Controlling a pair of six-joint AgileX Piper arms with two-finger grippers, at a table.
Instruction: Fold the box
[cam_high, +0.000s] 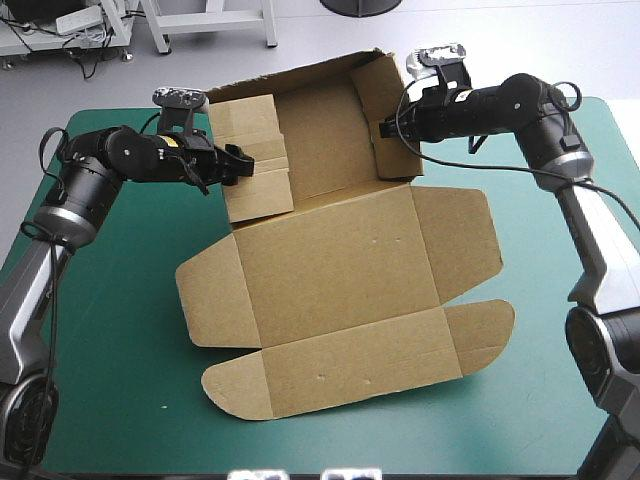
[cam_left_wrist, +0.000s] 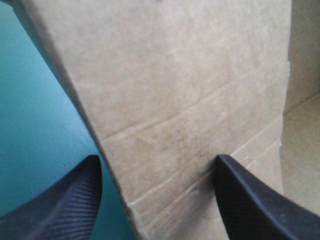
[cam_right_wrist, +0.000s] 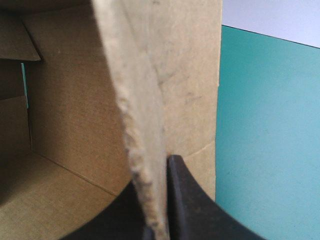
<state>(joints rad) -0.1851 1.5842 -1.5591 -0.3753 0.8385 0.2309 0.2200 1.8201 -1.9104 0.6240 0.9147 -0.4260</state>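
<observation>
The brown box (cam_high: 330, 270) sits in the middle of the worktop (cam_high: 110, 330), with teal-green cover showing on every side of it but the far one. Its far part stands up as an open tray. The near part, the lid (cam_high: 345, 372), lies flat towards the near edge, with a rounded flap spread out at each end. The left pincer (cam_high: 238, 165) comes in from the left at the tray's left wall (cam_high: 255, 190), which is doubled over in layers. In the left wrist view its black fingers (cam_left_wrist: 75, 205) stand well apart, one outside over the cover and one on the inner side. The board's edge runs up between them, so this pincer is spread wide and straddles the wall without gripping it. That wall fills nearly everything ahead of it, with only a strip of the tray's inside showing past its edge. The right pincer (cam_high: 385, 127) reaches in from the right to the upright right wall (cam_high: 385, 85). Its fingers are all but closed and pinch the edge of that sheet between them. The tray's hollow lies on one side of the pinched wall and bare cover on the other.
</observation>
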